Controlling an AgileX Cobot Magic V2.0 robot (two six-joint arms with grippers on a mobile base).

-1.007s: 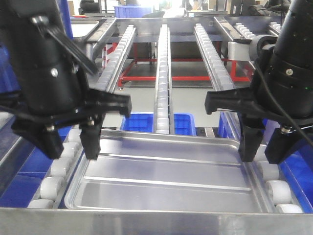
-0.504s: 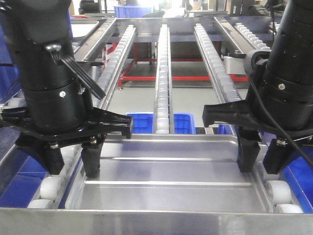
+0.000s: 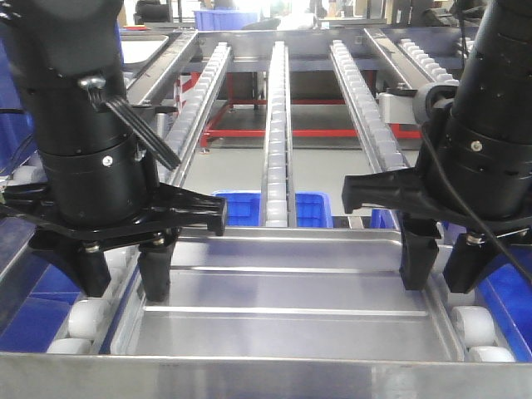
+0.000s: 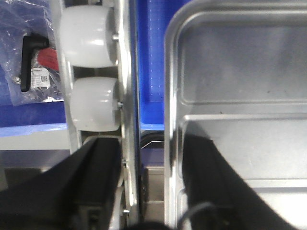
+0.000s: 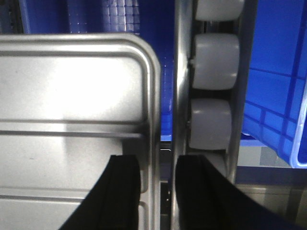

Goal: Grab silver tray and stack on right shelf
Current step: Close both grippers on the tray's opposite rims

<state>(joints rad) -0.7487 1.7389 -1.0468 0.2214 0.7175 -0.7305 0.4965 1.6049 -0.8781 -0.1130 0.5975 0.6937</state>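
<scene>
The silver tray (image 3: 283, 291) lies flat on the right shelf (image 3: 266, 378), its side rims over the outer roller rails, just behind the steel front lip. My left gripper (image 3: 123, 289) straddles the tray's left rim (image 4: 170, 96): one finger inside the tray, the other over the white rollers (image 4: 93, 103), with clear gaps, so it is open (image 4: 149, 143). My right gripper (image 3: 439, 281) straddles the right rim (image 5: 152, 96) the same way. It too is open (image 5: 158, 160), its outer finger above the roller rail (image 5: 211, 120). Neither pad touches the rim.
A centre roller rail (image 3: 276, 125) runs back from the tray's far edge. Blue bins (image 3: 249, 208) sit under the rack, and a blue crate (image 5: 278, 96) is beside the right rail. A plastic bag with a black handle (image 4: 31, 52) lies left of the left rail.
Both arms have come down since a second ago, and the tray's far edge has sunk onto the rollers. Almost nothing has moved in the last half second.
</scene>
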